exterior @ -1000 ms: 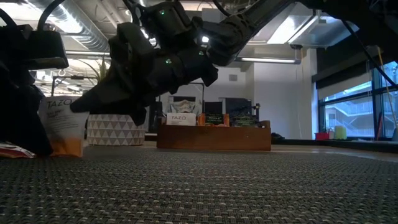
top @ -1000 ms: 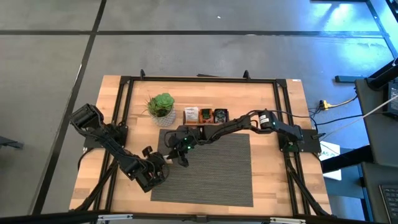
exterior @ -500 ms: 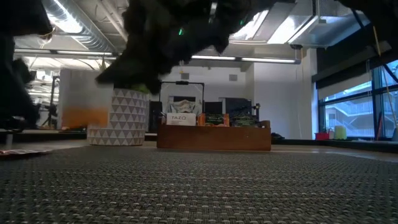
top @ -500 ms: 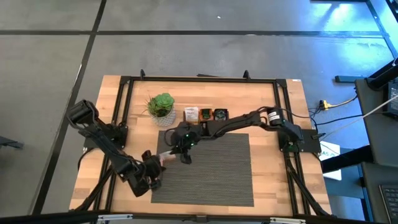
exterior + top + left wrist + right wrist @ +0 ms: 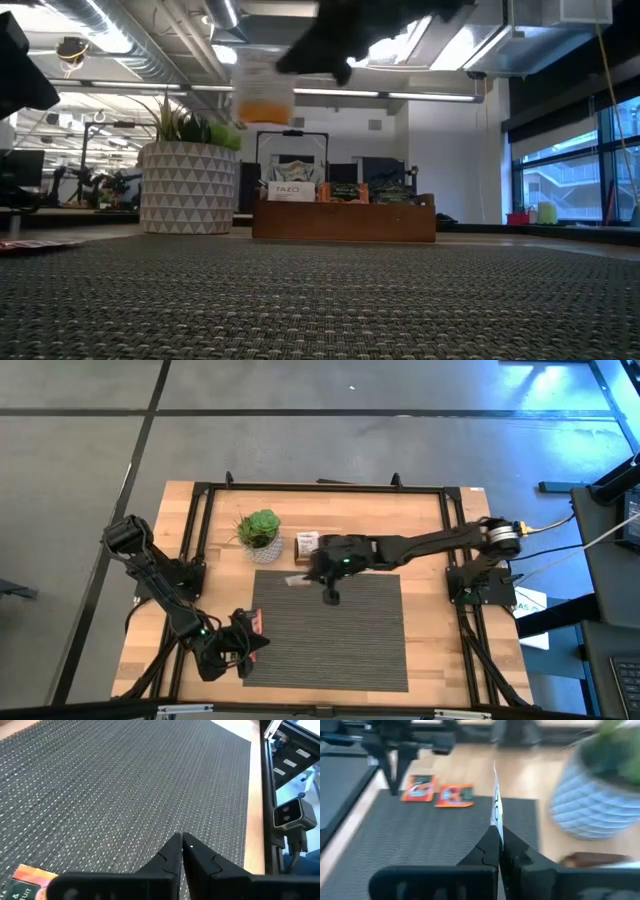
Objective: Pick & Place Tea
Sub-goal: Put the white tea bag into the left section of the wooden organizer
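R end effector (image 5: 498, 836) pinches white tea sachet (image 5: 495, 802) by edge; thin, light, floppy. L end effector (image 5: 181, 847) closed, empty

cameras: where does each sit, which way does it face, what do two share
high: above the table, straight down on the mat; both arms show.
low: at mat height, facing the wooden tray; right claw overhead.
left wrist: on the left arm, facing the mat; left claw shut.
right wrist: on the right arm, facing the plant; claw grips a sachet.
shared: low and right wrist both show that sachet.
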